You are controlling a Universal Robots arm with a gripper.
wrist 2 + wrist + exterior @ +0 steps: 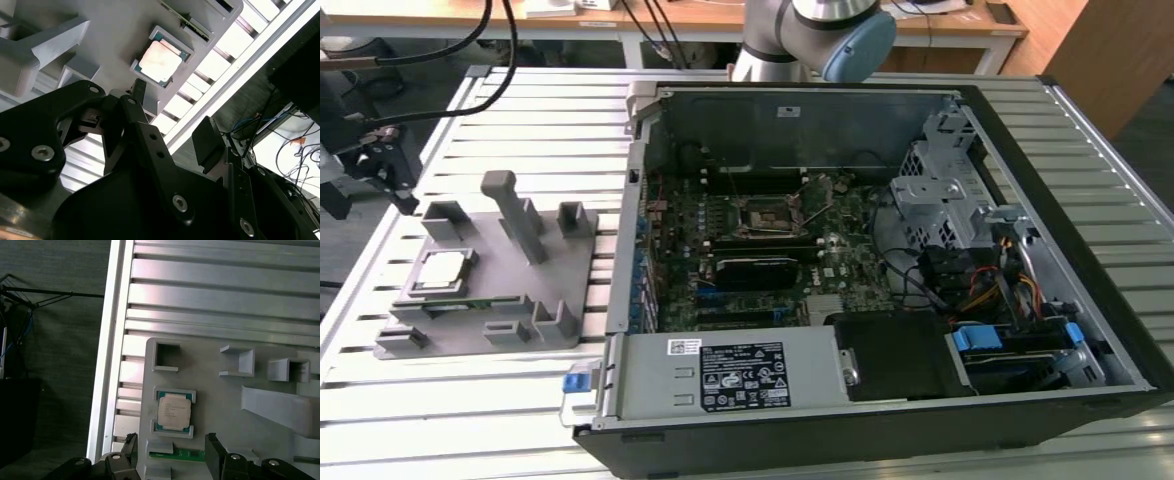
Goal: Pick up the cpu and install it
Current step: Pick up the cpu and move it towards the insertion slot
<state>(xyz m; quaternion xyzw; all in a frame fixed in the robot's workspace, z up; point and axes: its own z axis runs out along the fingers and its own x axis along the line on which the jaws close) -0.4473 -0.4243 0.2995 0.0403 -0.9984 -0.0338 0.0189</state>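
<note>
— Position of the cpu [174,410]?

— Seated flat in a square pocket of the grey fixture plate [220,405], silver top up, thin green rim visible around it in both wrist views. In the exterior view, lies at nine o'clock from the open computer case [854,440], on the slatted aluminium table [467,410]. Well apart from the black socket [767,215] on the motherboard [854,240]. Not yet installed.

— State of the gripper [172,452]?

— Spread wide, nothing held. Black fingers [214,455] stand to either side of the cpu's pocket in the first wrist view, clear of the chip. No contact with chip or pocket walls seen in either wrist view.

— Placement in the exterior view?

— Hangs at about eleven o'clock from the cpu, near the table's edge on the exterior view's left. Exact height above the fixture plate: cannot tell.

— Anything else of note?

— Arm base [807,40] at twelve o'clock from the case. Upright grey posts [520,215] on the fixture plate at about two o'clock from the cpu.
</note>
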